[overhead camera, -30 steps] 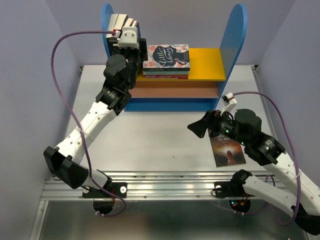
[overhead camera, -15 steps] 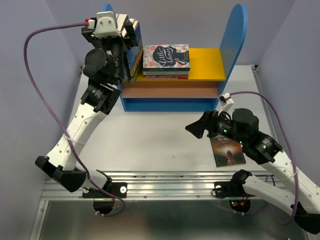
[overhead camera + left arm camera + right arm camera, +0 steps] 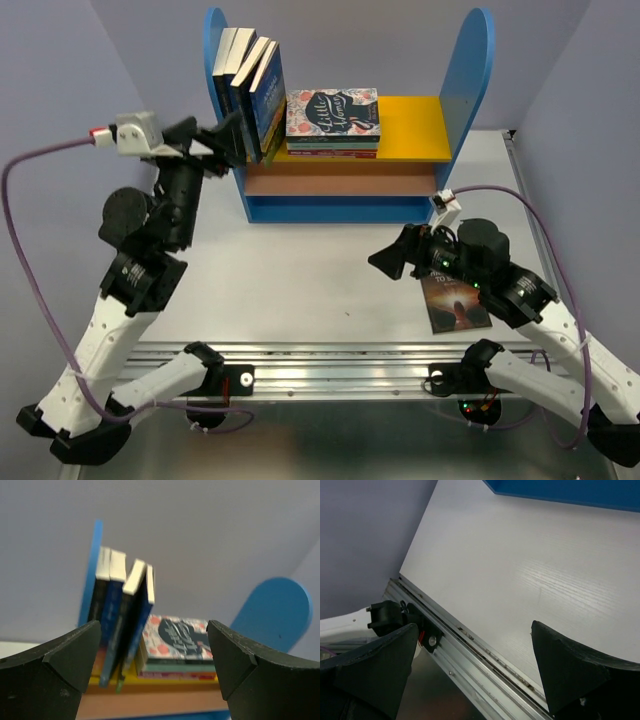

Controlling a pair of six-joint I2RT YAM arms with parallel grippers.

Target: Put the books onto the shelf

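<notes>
Several books (image 3: 250, 85) stand upright and lean at the left end of the shelf's (image 3: 478, 70) yellow upper board, against the left blue panel. In the left wrist view these books (image 3: 122, 615) are ahead, blurred. My left gripper (image 3: 225, 140) is open and empty, just left of and in front of them, not touching. Another dark-covered book (image 3: 457, 303) lies flat on the table, partly under my right arm. My right gripper (image 3: 392, 258) hangs open and empty over the table, left of that book. The right gripper (image 3: 474, 630) shows bare table, the table's rail and dark floor between its fingers.
A floral "Little Women" stack (image 3: 333, 118) lies flat on the yellow board, right of the standing books. An aluminium rail (image 3: 330, 365) runs along the table's near edge. Purple walls close in both sides. A purple cable (image 3: 30, 250) loops left of my left arm.
My left gripper opened, let go of the standing books and drew back down and to the left. The books stayed leaning on the shelf. The right arm barely moved.
</notes>
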